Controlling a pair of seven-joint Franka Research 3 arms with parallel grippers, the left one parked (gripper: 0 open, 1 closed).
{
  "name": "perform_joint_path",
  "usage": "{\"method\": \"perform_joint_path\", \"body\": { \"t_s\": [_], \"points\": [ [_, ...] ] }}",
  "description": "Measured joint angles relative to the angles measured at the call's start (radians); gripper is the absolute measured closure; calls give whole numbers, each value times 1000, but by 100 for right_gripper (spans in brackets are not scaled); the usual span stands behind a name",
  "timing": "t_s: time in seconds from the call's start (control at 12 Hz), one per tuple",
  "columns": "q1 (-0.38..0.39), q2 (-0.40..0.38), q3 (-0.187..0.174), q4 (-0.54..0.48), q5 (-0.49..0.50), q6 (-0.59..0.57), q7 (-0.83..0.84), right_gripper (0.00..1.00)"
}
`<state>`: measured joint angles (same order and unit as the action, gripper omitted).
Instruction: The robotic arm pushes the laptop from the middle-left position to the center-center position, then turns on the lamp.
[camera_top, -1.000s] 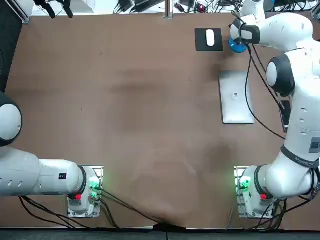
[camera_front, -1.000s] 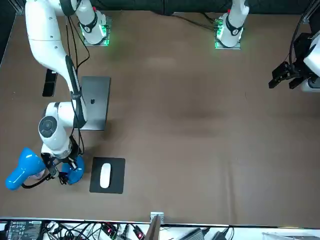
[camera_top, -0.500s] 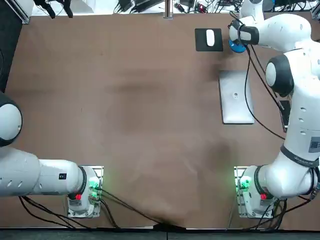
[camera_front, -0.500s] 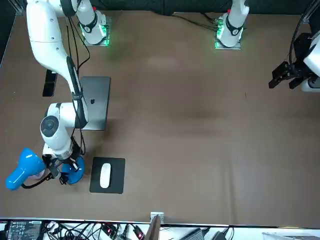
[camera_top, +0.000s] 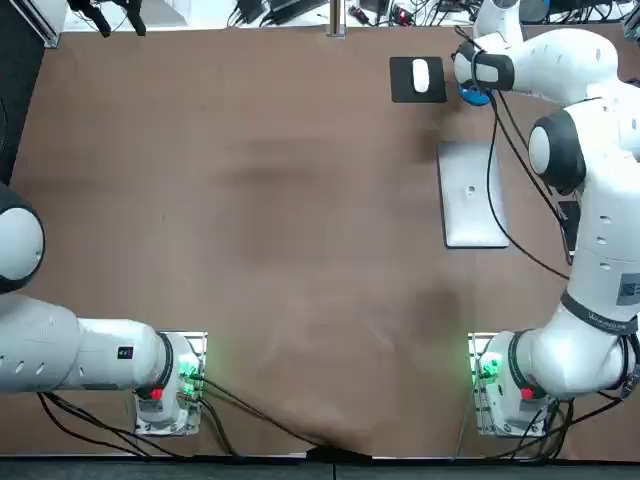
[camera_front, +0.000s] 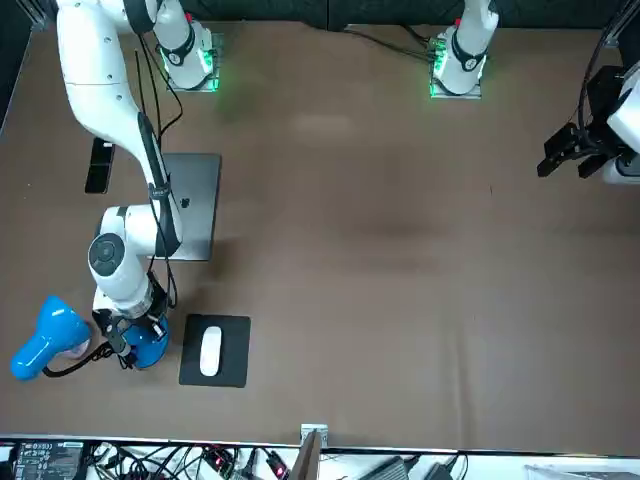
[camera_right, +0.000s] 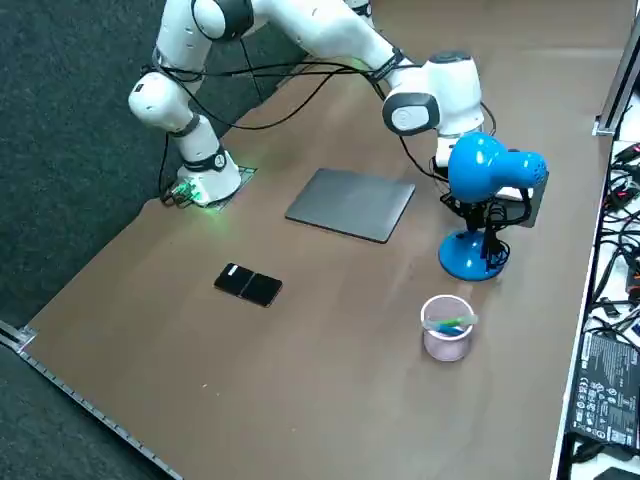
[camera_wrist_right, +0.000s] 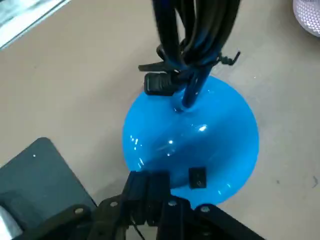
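Observation:
The blue lamp stands at the table's far right, with its round base (camera_top: 478, 94) (camera_front: 148, 346) (camera_right: 470, 256) on the table and its head (camera_front: 44, 336) (camera_right: 492, 170) turned away from the laptop. My right gripper (camera_wrist_right: 148, 186) (camera_front: 124, 334) hangs low over the base with its fingers together, their tips at the base's rim beside the small black switch (camera_wrist_right: 198, 177). Nothing is held between them. The closed grey laptop (camera_top: 472, 195) (camera_front: 190, 205) (camera_right: 352, 203) lies flat, just nearer the robot than the lamp.
A white mouse (camera_top: 420, 76) (camera_front: 211, 351) rests on a black pad (camera_top: 404, 88) (camera_wrist_right: 40, 180) next to the lamp. A black phone (camera_top: 570, 228) (camera_right: 249, 284) lies by the right edge. A clear cup (camera_right: 447, 327) stands beside the lamp base. Black cable (camera_wrist_right: 192, 35) is bundled at the lamp's stem.
My right wrist has shifted a little toward the mouse pad, staying over the lamp base. Laptop and lamp have not moved.

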<state>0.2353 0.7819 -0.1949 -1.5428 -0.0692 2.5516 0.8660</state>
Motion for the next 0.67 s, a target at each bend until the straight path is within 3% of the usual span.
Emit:
{"method": "perform_joint_path", "body": {
  "t_s": [0.67],
  "points": [
    [4,-18,-1,18,0,-101,-6,98]
  ]
}}
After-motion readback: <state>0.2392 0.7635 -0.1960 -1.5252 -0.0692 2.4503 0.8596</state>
